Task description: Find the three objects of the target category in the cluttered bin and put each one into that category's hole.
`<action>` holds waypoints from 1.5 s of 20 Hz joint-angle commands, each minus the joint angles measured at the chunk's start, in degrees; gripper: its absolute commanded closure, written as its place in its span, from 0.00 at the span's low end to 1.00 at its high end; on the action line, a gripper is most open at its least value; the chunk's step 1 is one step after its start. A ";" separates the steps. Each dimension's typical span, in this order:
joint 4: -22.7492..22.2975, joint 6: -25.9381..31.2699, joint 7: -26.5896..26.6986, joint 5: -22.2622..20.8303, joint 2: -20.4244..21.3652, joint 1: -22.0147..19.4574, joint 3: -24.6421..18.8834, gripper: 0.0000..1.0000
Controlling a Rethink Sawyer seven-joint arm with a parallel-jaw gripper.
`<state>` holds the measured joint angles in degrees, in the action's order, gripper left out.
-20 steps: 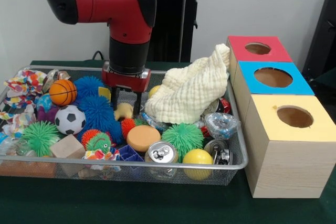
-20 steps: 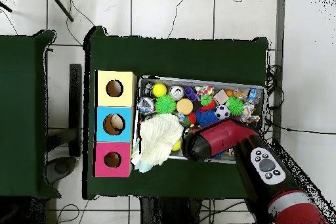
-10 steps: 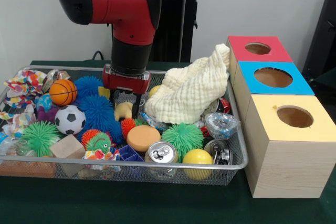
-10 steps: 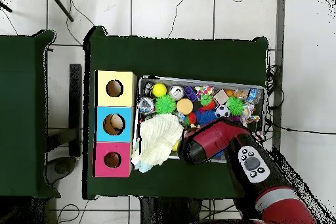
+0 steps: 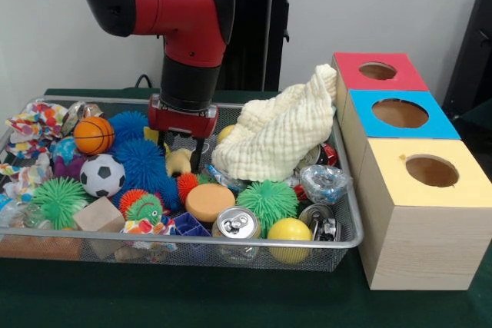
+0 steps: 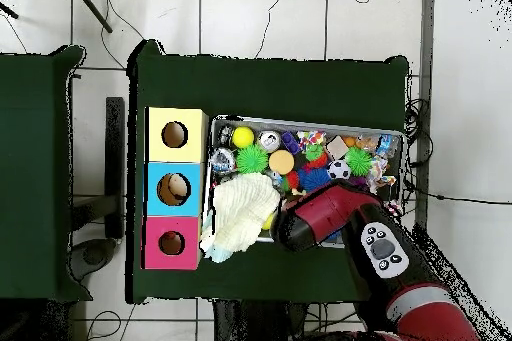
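Observation:
My gripper (image 5: 181,156) hangs over the middle of the wire bin (image 5: 231,244), its two fingers open over a small yellow toy figure (image 5: 178,161) lying in the clutter. In the front view, blue spiky balls (image 5: 141,160) lie to its left and a cream cloth (image 5: 278,134) is heaped to its right. Three hole boxes stand beside the bin: red (image 5: 347,76), blue (image 5: 440,124) and yellow (image 5: 400,190). In the overhead view my arm (image 6: 322,219) covers the gripper and the toy; the boxes there are yellow (image 6: 192,135), blue (image 6: 192,189) and red (image 6: 192,244).
The bin also holds a basketball (image 5: 92,135), a soccer ball (image 5: 102,175), green spiky balls (image 5: 267,203), an orange disc (image 5: 208,201), drink cans (image 5: 236,224), a yellow ball (image 5: 289,231) and a wooden block (image 5: 98,216). Something tan lies inside the blue box's hole seen from overhead.
The gripper has come down slightly, open over the yellow toy. The upper arm has swung a little to the right in the front view.

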<state>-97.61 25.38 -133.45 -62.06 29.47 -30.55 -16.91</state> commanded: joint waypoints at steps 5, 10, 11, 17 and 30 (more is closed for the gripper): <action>2.10 -2.13 7.31 -0.52 -5.27 -4.05 -2.11 1.00; 1.93 -0.68 9.16 0.67 -5.22 -5.27 -3.40 1.00; 2.07 -0.70 8.35 0.80 -5.15 -5.01 -3.12 1.00; -9.38 0.17 12.64 9.40 6.37 -10.75 -10.69 1.00; -21.35 5.67 10.99 23.55 25.38 -11.72 -18.99 1.00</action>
<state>-112.92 25.49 -133.45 -42.33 47.66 -43.14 -28.91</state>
